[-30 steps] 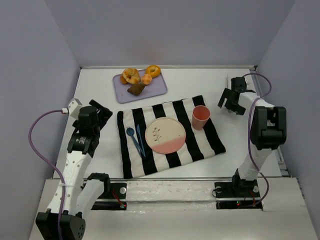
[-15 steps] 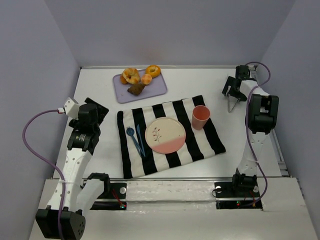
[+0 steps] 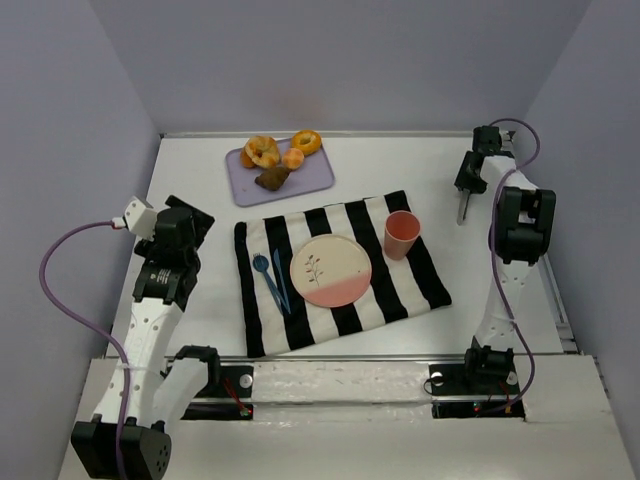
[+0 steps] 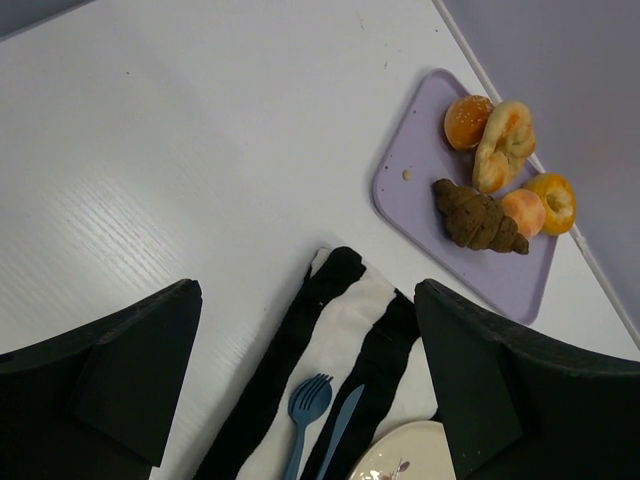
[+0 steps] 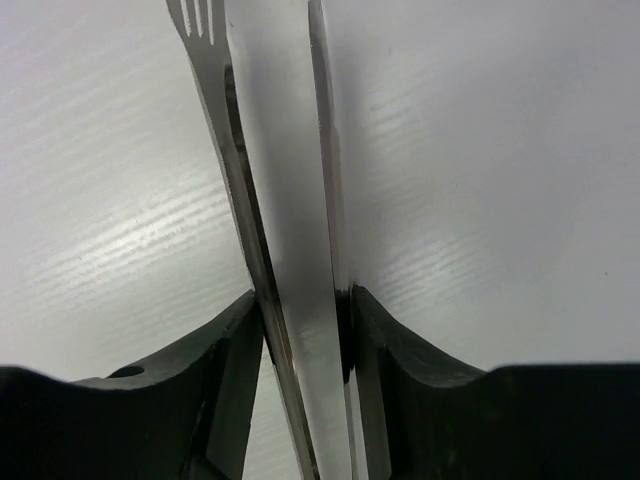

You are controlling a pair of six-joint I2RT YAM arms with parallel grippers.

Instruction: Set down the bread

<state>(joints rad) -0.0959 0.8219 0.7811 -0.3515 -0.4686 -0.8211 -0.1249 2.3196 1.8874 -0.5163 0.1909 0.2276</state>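
On the near half of the white tabletop (image 3: 200,180) lies a black and white striped cloth (image 3: 350,310). It carries a cream and pink plate (image 3: 330,270), with a blue fork (image 3: 262,268) and a blue knife (image 3: 281,280) just beside the plate on its left. A pink cup (image 3: 401,234) stands on the cloth at the plate's far right.

The left tool (image 3: 185,222) hangs over the bare tabletop left of the cloth. From above it is only a dark block and its fingers cannot be made out. In its own wrist view, the left tool (image 4: 305,320) has its two fingers wide apart with nothing between them. That view cuts off the plate to a small piece of rim at the bottom edge, and the handles of the fork and knife are also cut off.

The right tool (image 3: 467,185) is at the far right of the tabletop, well apart from the cloth. In the right wrist view, the right tool (image 5: 300,310) is clamped on metal tongs (image 5: 285,200), and the two blades are still apart. One blade ends in small teeth. The tip of the other blade and the rear of the tongs run out of the picture. From above, the tongs (image 3: 463,208) are only a thin grey line.

Farthest away, the bread sits on a lavender board (image 3: 315,175): a twisted roll (image 3: 263,150), a brown croissant (image 3: 271,179), a peach bun (image 3: 293,158) and a ring-shaped bun (image 3: 306,141). An orange bun (image 4: 467,120) is clear in the left wrist view but half hidden from above.
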